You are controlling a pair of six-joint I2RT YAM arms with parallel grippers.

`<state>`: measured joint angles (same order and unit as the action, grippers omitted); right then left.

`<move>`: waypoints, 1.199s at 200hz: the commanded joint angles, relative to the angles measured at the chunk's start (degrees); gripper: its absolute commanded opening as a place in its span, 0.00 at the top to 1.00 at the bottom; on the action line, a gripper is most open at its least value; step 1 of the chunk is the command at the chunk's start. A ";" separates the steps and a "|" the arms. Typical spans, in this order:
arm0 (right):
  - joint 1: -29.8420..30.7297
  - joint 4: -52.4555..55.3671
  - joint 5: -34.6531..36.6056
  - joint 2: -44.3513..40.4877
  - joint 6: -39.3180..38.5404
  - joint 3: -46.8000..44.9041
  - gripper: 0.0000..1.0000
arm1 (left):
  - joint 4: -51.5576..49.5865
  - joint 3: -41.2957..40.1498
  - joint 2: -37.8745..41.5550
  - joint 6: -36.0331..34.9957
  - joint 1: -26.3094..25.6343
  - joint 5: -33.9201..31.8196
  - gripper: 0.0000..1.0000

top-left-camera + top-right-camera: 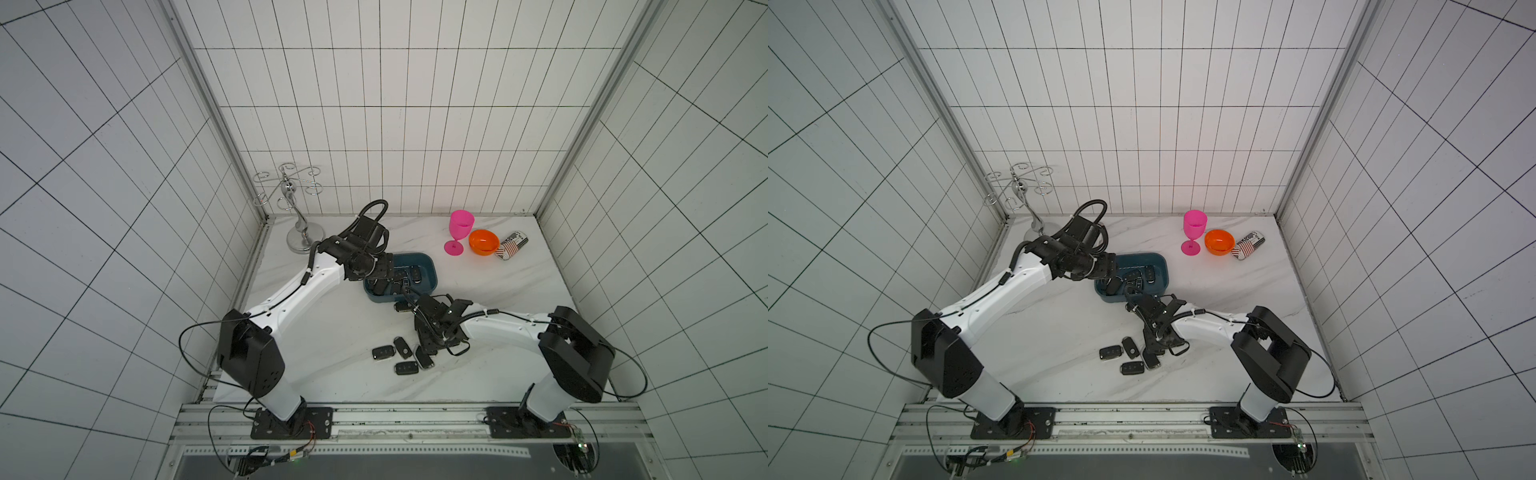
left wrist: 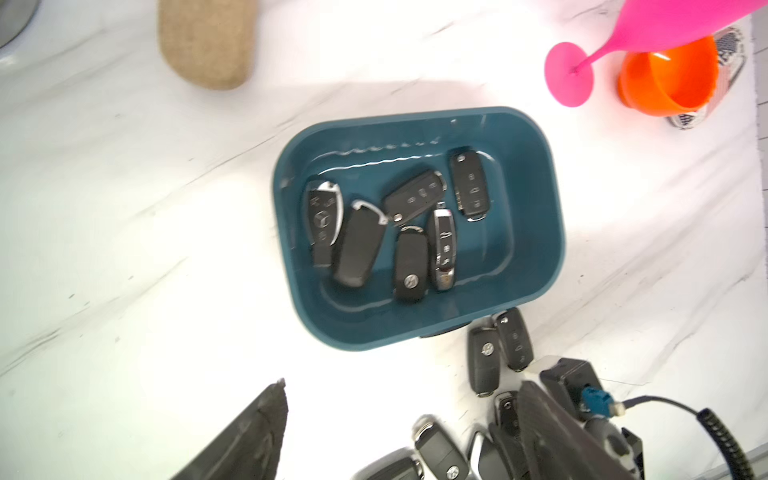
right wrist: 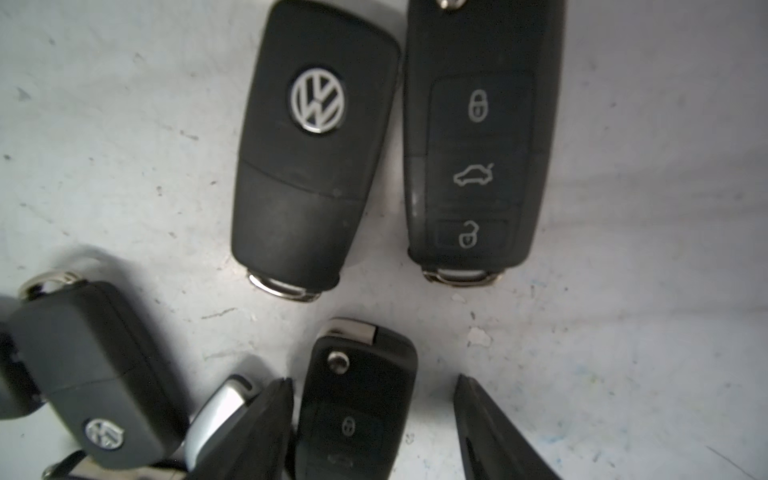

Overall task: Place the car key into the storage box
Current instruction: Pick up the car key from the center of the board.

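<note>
Six fobs [image 2: 361, 245] lay in storage box [image 2: 415, 124]; my left gripper [image 2: 403, 382] hung above, empty, jaws apart. My right gripper [image 3: 372, 378], jaws not yet closed, straddled car key [image 3: 361, 399] at box's 6 o'clock; loose fobs [image 1: 384, 353] awaited.

The storage box [image 2: 536, 208] is dark teal-blue, and the car keys [image 2: 409, 266] inside are black with silver trim. Near the far right corner of the white, grey-veined desk [image 1: 332, 324] stand a hot-pink goblet [image 1: 460, 228], an orange bowl [image 1: 483, 242] and a black, white and red striped can [image 1: 512, 245].
</note>
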<state>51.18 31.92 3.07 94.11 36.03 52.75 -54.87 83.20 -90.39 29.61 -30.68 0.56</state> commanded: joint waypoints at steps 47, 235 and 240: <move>0.38 2.05 5.42 -0.21 1.38 -1.02 0.42 | -0.06 -10.98 9.19 1.33 2.12 1.02 0.15; -10.19 16.81 15.24 -14.79 -5.98 3.98 0.82 | -0.54 -18.03 15.81 0.44 2.16 1.90 0.16; -10.20 17.30 15.06 -14.25 -6.56 6.19 0.82 | -0.26 -18.61 16.15 0.62 2.07 1.65 0.15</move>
<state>41.23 43.92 15.66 79.00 32.95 48.97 -55.44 66.48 -76.09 30.39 -28.45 2.66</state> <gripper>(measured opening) 0.363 0.847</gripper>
